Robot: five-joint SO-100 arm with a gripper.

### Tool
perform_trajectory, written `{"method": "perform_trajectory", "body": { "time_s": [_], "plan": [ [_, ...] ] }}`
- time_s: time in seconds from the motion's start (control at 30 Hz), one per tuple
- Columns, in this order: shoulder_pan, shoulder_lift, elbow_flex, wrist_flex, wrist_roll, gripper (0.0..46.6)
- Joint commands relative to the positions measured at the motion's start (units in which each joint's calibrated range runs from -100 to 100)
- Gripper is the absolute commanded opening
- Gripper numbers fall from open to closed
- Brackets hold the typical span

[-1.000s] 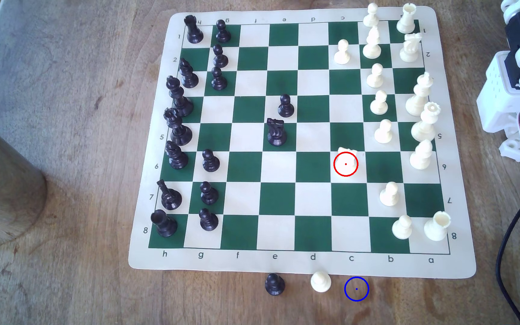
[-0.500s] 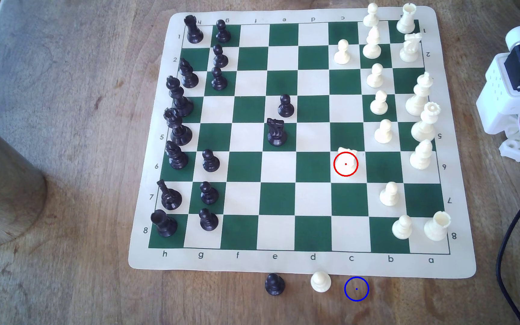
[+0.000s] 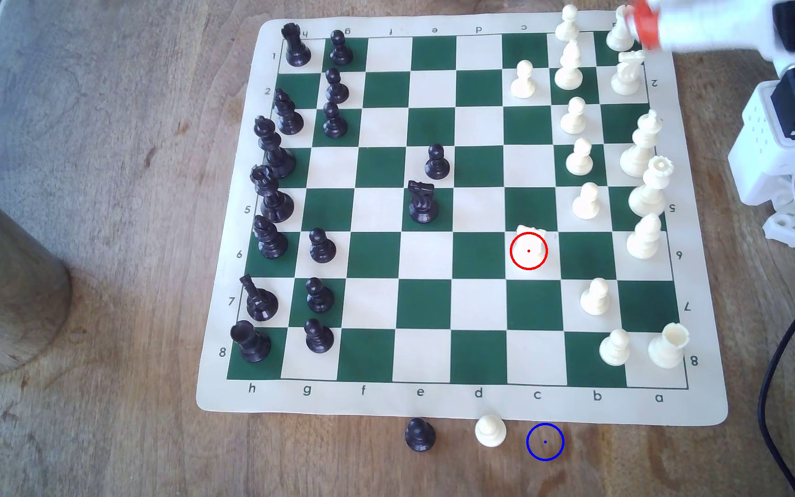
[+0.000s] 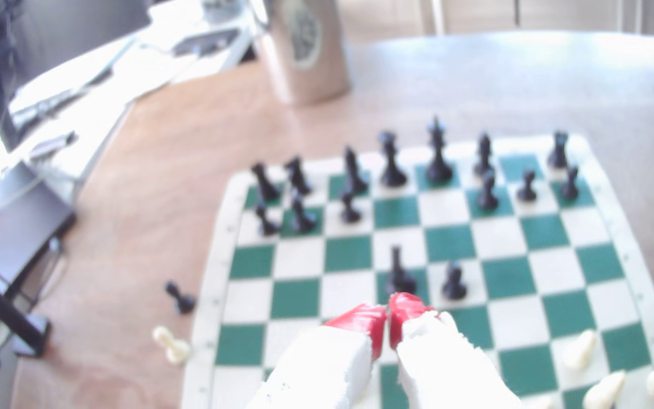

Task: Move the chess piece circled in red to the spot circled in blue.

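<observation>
Many white pieces stand between your gripper (image 3: 640,24), empty with red tips almost together, and the knight (image 3: 529,243) at its 7 o'clock. You must open it wide before descending, or it may topple the knight or the pawn (image 3: 586,203) near it.

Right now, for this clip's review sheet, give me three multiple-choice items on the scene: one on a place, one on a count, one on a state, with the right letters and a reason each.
1. Where is the blue-ringed spot?
A. on a green square
B. on bare wood off the mat, beside a white pawn
C. next to the black rooks

2. How many pieces stand on the wood off the mat's lettered edge?
A. one
B. two
C. four

3. How are the red-tipped fingers?
A. closed together, holding nothing
B. spread wide
C. clamped on the white knight

Answers: B, the ring lies on the wooden table just past the chess mat, at the exterior view's right of the white pawn. B, only that pawn and a black pawn stand there. A, the wrist view shows the tips nearly touching with nothing between, while the white knight sits on its square.
</observation>
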Motion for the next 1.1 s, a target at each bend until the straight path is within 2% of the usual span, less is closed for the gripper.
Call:
{"method": "perform_trajectory", "body": {
  "time_s": [0.0, 0.03, 0.17, 0.37, 0.47, 0.5, 0.53, 0.63, 0.9, 1.07],
  "plan": [
    [-2.6, 8.5, -4.8, 3.4, -5.2, 0.4],
    [-3.4, 13.7, -5.4, 2.5, -7.6, 0.5],
    [-4.5, 25.0, -7.5, -0.8, -11.5, 1.9],
    [-5.8, 41.7, -15.5, -3.2, -15.4, 2.1],
    [-6.8, 48.1, -17.6, -4.7, -15.2, 3.4],
    [-7.0, 49.6, -17.6, -5.2, -14.7, 4.3],
    [-7.2, 50.9, -17.7, -5.3, -13.3, 5.4],
    [-6.7, 54.4, -16.8, -6.8, -12.9, 4.8],
    [-6.3, 61.7, -15.2, -9.8, -10.7, 18.6],
    [-6.3, 67.3, -13.8, -13.4, -10.3, 18.3]
  ]
}}
